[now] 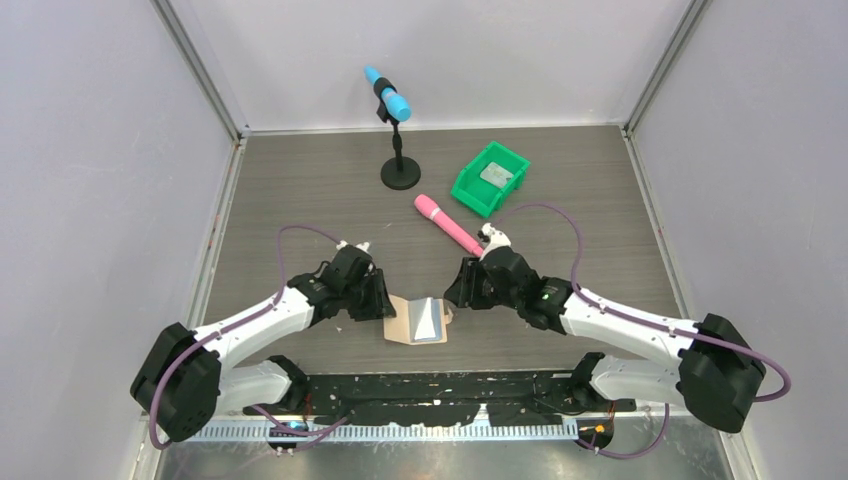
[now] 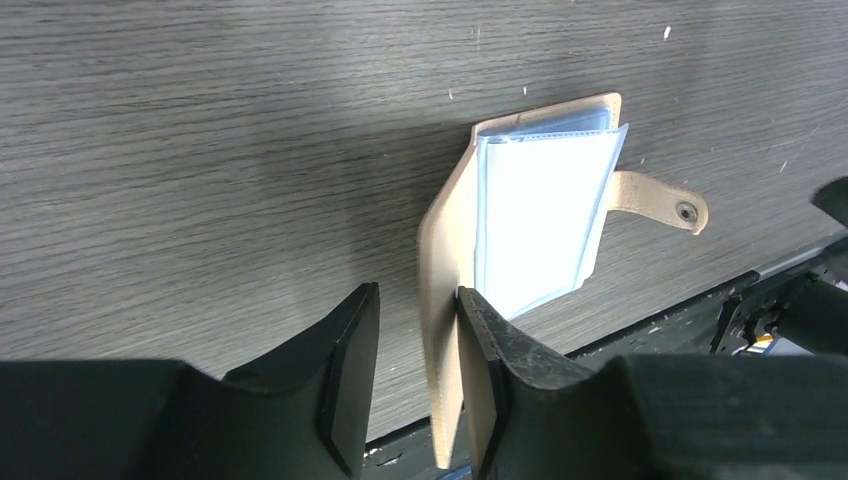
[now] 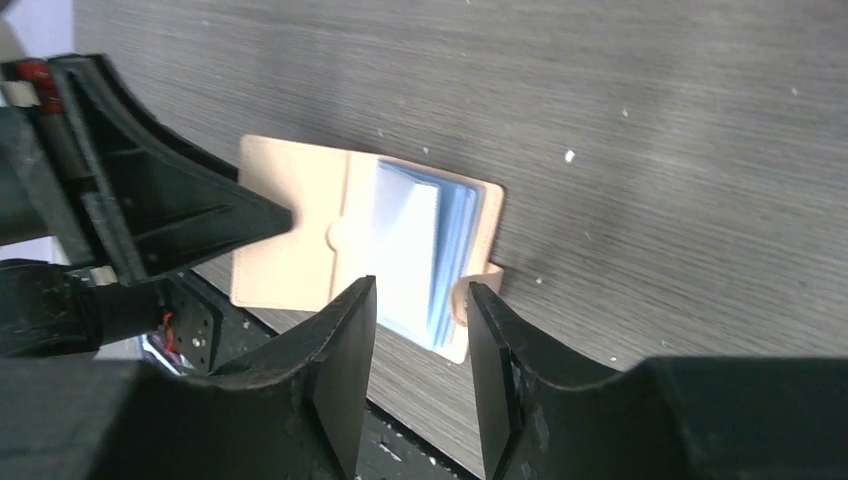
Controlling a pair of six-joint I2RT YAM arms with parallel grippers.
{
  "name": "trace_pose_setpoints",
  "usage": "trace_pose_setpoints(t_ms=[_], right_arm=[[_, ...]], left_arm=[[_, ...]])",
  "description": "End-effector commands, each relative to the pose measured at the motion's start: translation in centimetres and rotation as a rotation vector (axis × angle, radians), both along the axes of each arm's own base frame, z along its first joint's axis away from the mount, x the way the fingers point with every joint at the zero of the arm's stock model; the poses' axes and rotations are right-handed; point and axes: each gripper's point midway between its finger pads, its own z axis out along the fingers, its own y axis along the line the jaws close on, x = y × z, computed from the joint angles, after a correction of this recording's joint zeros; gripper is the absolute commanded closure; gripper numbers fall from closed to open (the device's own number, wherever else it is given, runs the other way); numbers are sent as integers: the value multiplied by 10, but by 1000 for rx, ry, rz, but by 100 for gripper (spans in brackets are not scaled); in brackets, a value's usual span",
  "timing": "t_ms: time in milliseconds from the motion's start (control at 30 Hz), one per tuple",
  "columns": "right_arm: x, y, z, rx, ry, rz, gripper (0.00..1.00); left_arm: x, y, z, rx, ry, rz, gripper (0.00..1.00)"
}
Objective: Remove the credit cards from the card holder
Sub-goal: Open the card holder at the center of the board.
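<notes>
The tan card holder (image 1: 402, 322) lies open near the table's front edge, its clear sleeves (image 1: 430, 320) fanned out on the right half. The sleeves (image 2: 540, 210) show a pale face and blue edges (image 3: 465, 235); I cannot tell the credit cards apart inside them. My left gripper (image 1: 383, 308) straddles the holder's left cover (image 2: 440, 300). The cover rests against one finger (image 2: 485, 350), with a gap to the other. My right gripper (image 3: 422, 290) stands part open above the table, just off the holder's back right corner, holding nothing.
A green bin (image 1: 470, 185) at the back right holds a flat grey rectangular piece (image 1: 495, 173). A pink cylinder (image 1: 447, 224) lies in front of it. A blue-headed microphone on a black stand (image 1: 400, 172) is at the back. A black rail (image 1: 440, 385) runs along the near edge.
</notes>
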Motion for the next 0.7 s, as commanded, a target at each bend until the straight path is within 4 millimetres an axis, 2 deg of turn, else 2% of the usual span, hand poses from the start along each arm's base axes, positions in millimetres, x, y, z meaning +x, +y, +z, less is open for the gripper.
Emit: trace_pose_setpoints(t_ms=[0, 133, 300, 367, 533, 667], right_arm=[[2, 14, 33, 55, -53, 39, 56], [-5, 36, 32, 109, -34, 90, 63], [-7, 59, 29, 117, -17, 129, 66], [-9, 63, 17, 96, 9, 137, 66], [-8, 56, -13, 9, 47, 122, 62], [-8, 49, -32, -61, 68, 132, 59]], left_arm=[[-2, 6, -6, 39, 0, -7, 61], [-4, 6, -6, 31, 4, -12, 59], [-4, 10, -3, 44, -2, 4, 58], [-4, 7, -1, 27, -2, -3, 61], [-4, 6, 8, 25, 5, -6, 62], [1, 13, 21, 77, -25, -31, 44]])
